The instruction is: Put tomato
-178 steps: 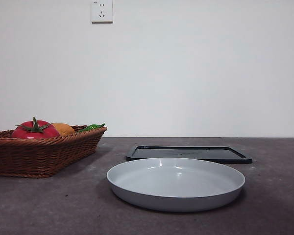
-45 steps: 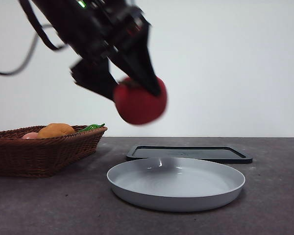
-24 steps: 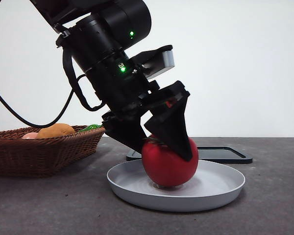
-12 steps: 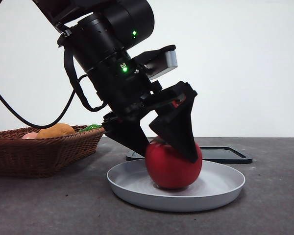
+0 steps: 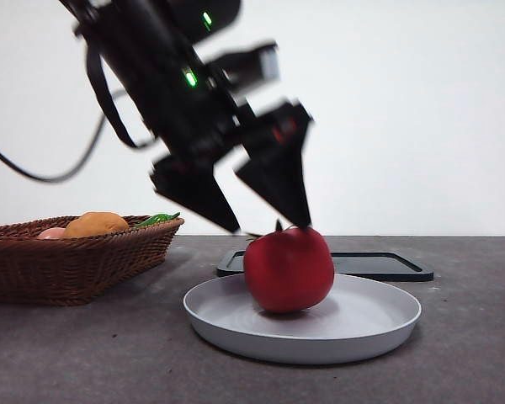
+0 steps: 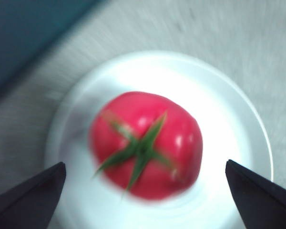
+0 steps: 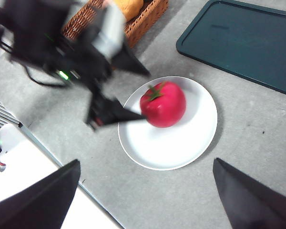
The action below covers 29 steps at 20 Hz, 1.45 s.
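Observation:
The red tomato (image 5: 289, 269) with its green calyx stands free on the grey plate (image 5: 370, 321). My left gripper (image 5: 269, 227) hangs just above it, open, with its two black jaws spread to either side of the stem and blurred by motion. In the left wrist view the tomato (image 6: 145, 143) lies in the middle of the plate (image 6: 224, 119), between the open jaws and apart from them. My right gripper (image 7: 146, 161) is open and empty, high over the table, looking down on the tomato (image 7: 163, 104) and the plate (image 7: 181, 143).
A wicker basket (image 5: 67, 265) at the left holds an orange fruit (image 5: 97, 224), a pale pink fruit (image 5: 52, 233) and something green (image 5: 156, 220). A flat black tray (image 5: 379, 263) lies behind the plate. The left arm (image 7: 81, 57) stretches between basket and plate.
The left gripper, shut on the tomato half a second ago, has opened and risen up and to the left. The tomato stays on the plate.

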### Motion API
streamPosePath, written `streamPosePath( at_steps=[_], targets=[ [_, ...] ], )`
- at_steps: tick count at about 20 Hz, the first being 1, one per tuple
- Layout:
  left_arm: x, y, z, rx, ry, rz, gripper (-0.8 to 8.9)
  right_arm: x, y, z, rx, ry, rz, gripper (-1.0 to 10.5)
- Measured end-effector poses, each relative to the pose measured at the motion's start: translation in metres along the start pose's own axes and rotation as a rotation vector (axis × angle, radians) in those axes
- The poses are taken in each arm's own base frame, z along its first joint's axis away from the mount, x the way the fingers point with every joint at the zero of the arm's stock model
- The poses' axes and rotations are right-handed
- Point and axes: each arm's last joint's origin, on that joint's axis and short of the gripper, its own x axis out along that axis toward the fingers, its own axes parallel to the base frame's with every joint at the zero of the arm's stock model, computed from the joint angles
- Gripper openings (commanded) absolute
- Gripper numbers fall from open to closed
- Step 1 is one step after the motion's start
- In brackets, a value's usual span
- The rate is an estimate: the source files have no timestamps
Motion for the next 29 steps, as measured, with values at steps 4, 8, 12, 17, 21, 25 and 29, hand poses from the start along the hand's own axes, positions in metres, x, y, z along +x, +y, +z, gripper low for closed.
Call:
streamPosePath(
  at_steps=[4,8,12,17,21,25,29],
  targets=[
    [-0.045,0.009,0.007,-0.052,-0.081,0.04,5.4,0.0,0.0,0.0,0.0,0.0,0.0,4.4],
    [-0.096,0.005,0.007,-0.065,-0.153,0.058,5.4,0.0,0.0,0.0,0.0,0.0,-0.006,4.4],
    [-0.148,0.006,0.0,-0.097,-0.242,0.101,5.4,0.0,-0.001,0.0,0.0,-0.001,-0.026,4.4],
    [-0.197,0.0,-0.016,-0.149,-0.326,0.133,5.4,0.0,-0.001,0.0,0.0,-0.001,-0.026,4.4],
    [-0.22,-0.01,-0.032,-0.203,-0.319,0.117,5.39,0.0,-0.001,0.0,0.0,0.0,-0.025,4.4],
    [-0.228,-0.018,-0.05,-0.225,-0.218,0.032,5.34,0.0,0.0,0.0,-0.002,0.001,-0.023,4.4],
    [-0.228,-0.025,-0.065,-0.206,-0.073,-0.116,5.33,0.0,0.0,-0.001,0.003,0.009,-0.023,4.4]
  ],
)
